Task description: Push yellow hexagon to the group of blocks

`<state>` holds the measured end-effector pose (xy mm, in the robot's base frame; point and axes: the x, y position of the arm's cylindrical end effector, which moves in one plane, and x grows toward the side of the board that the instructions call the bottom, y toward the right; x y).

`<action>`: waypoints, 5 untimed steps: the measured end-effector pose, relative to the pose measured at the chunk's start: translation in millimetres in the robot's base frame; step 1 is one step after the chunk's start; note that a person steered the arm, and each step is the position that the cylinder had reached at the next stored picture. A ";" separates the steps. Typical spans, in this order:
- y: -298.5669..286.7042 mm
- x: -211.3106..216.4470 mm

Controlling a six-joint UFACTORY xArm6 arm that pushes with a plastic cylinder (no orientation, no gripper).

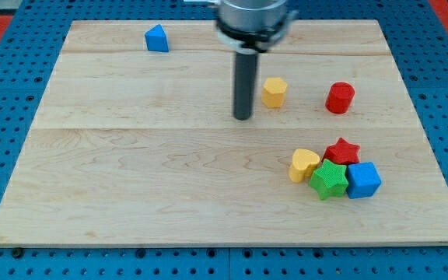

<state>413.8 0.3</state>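
Note:
The yellow hexagon (274,91) sits on the wooden board, right of centre in the upper half. My tip (243,117) is just to its left and a little below, with a small gap between them. The group of blocks lies at the view's lower right: a yellow heart (303,164), a red star (341,150), a green star (329,180) and a blue cube (363,180), all touching or nearly so. The hexagon is well above the group.
A red cylinder (339,98) stands to the right of the hexagon. A blue block with a pointed top (157,38) sits near the view's top left. The wooden board (131,179) lies on a blue pegboard (6,93).

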 end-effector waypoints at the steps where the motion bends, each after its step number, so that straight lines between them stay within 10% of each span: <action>1: 23.6 -55.2; 2: 60.1 -87.4; 5: 88.6 -11.7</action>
<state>402.1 88.9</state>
